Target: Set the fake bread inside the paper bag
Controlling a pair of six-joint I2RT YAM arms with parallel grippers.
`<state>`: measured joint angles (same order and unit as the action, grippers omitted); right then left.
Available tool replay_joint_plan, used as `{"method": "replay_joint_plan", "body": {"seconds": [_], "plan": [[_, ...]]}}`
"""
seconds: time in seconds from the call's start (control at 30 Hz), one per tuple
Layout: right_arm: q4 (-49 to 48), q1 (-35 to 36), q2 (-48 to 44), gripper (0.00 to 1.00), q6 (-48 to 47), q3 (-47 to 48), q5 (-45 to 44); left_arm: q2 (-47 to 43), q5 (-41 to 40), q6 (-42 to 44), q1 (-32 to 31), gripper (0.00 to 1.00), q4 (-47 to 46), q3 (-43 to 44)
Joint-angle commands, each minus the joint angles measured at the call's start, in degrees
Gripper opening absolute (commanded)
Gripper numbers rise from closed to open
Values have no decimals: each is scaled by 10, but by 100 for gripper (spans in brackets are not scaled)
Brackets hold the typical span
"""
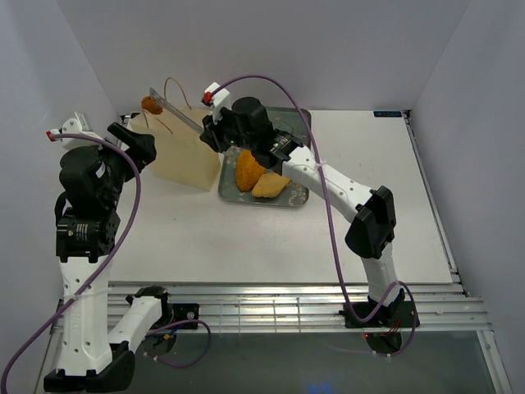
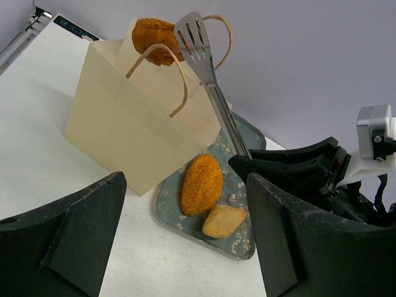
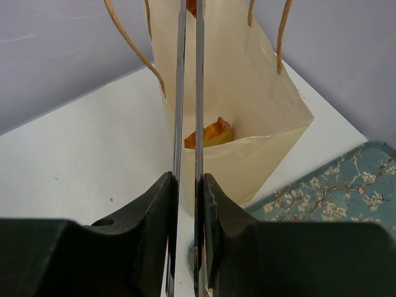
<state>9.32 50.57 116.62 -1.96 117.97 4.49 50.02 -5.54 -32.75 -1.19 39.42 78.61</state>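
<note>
Right gripper (image 3: 187, 185): jaws clamped tight on steel tongs (image 2: 210, 80). At the slotted tong tips, a brown-crusted bread piece (image 2: 153, 38) sits above the top edge of the cream paper bag (image 2: 124, 130); the tips are cut off in the wrist view. One piece (image 3: 210, 133) lies inside the bag, partly hidden. Crumbed orange loaf (image 2: 202, 184) and pale slice (image 2: 224, 221) lie on the floral tray (image 2: 238, 179). Left gripper (image 1: 130, 138): spread wide, empty, beside the bag.

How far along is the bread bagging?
Done: one piece lies inside the bag. In hand: the right tool is shut on tongs that hold a brown piece above the bag's mouth, not yet dropped. Left: the loaf and a tan piece lie on the tray.
</note>
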Motion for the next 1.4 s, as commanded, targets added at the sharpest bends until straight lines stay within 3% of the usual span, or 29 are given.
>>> {"method": "replay_joint_plan", "body": {"seconds": [0.0,0.37,0.73,0.93,1.37], "plan": [[-23,5,-1,23,-9,31,-4,-6,-7,8,3,89,1,15],[-26,4,3,41,-2,36,2,-8,-6,11,3,89,2,7],[-28,5,-13,42,5,36,3,-13,-8,16,3,89,3,0],[-39,4,-67,42,13,-12,-11,-16,-11,17,3,89,2,-4],[-58,5,-283,42,-5,-220,-84,-15,-4,15,3,89,-14,-24]]}}
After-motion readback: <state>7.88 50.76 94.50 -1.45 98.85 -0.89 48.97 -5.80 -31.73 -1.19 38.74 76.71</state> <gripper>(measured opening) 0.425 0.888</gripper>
